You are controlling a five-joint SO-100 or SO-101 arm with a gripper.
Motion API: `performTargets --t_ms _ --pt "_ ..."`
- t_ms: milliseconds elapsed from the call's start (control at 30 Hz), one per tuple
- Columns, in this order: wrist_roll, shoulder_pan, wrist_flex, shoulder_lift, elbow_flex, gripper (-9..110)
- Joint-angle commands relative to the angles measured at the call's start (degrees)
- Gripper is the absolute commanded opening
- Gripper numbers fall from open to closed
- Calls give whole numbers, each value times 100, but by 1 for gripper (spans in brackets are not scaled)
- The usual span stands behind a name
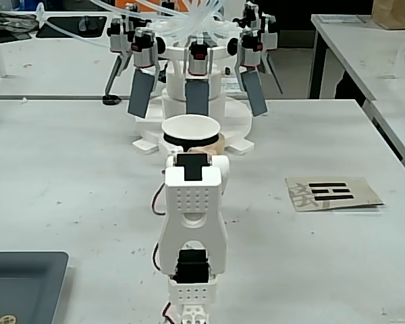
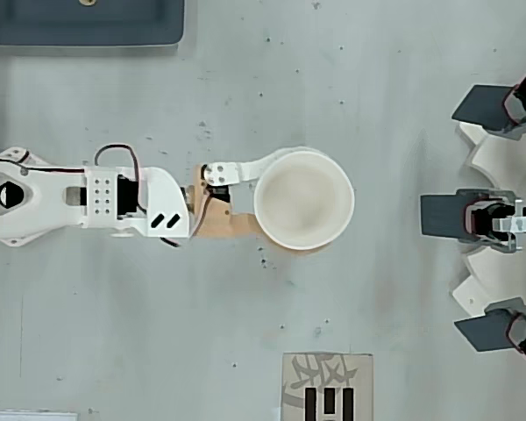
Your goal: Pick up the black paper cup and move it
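A card [image 2: 326, 388] with black printed marks lies at six o'clock in the overhead view; it carries a grey character and a stack of black bars, but no word on it can be read. In the fixed view the same card [image 1: 332, 193] sits at about three o'clock, flat on the table [image 1: 67, 175].

The cup [image 2: 303, 198] stands upright near the centre of the overhead view, mouth up, its long axis vertical, so only the white rim and white inside show there. In the fixed view the cup [image 1: 191, 135] shows a band of black wall under the rim, just above centre, toward twelve o'clock.

The gripper [image 2: 259, 206] reaches in from nine o'clock in the overhead view. Its white finger [image 2: 232, 172] lies against the cup's rim on the upper side and the tan finger [image 2: 223, 224] runs under the lower side, so the jaws straddle the cup and look closed on it.

A white stand [image 1: 196, 101] with grey paddles [image 1: 197, 98] is beyond the cup at twelve o'clock in the fixed view, at three o'clock overhead. A dark tray [image 2: 83, 22] lies at eleven o'clock overhead.
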Motion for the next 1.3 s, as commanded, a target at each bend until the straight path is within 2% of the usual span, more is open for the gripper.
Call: performTargets --t_ms 0,800,1267 --pt "26 114 114 -62 -756 14" --pt "44 264 1116 -1327 -2909 14" --pt "70 264 1151 -1687 -3278 13"
